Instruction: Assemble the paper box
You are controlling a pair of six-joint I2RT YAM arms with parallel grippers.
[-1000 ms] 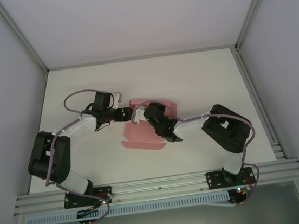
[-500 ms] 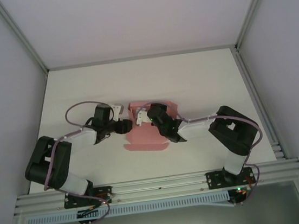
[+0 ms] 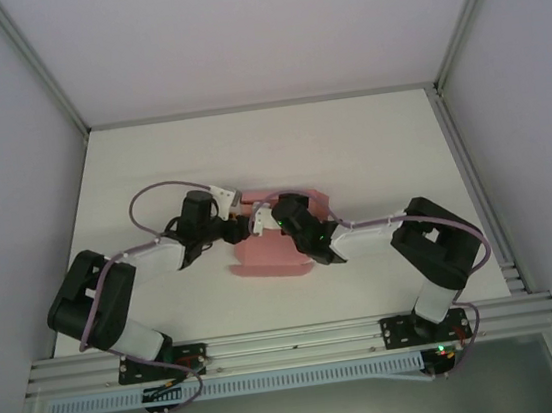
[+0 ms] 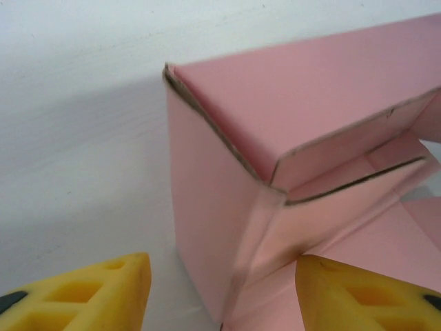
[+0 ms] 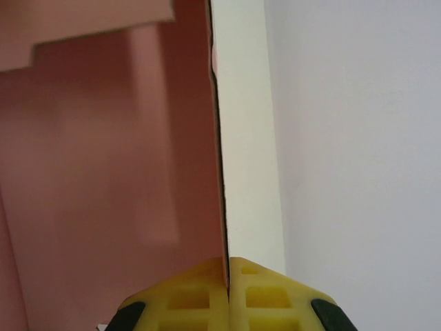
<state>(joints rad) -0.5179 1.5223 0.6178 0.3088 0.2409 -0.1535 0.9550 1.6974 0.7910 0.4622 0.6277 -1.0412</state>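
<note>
The left arm (image 3: 156, 251) folds at its elbow and reaches toward 2 o'clock, jaws standing wide apart. The right arm (image 3: 364, 226) reaches toward 10 o'clock, jaws pinched flat on the paper box (image 5: 103, 172) edge.

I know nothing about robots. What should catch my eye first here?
A half-folded pink paper box sits in the middle of the white table. The right gripper pinches one thin card wall edge-on; the left gripper, its yellow fingers apart, faces a raised corner.

I count one pink paper box (image 3: 270, 254), one white table (image 3: 379, 143), and two grippers: my left gripper (image 4: 220, 296) and my right gripper (image 5: 226, 274).
</note>
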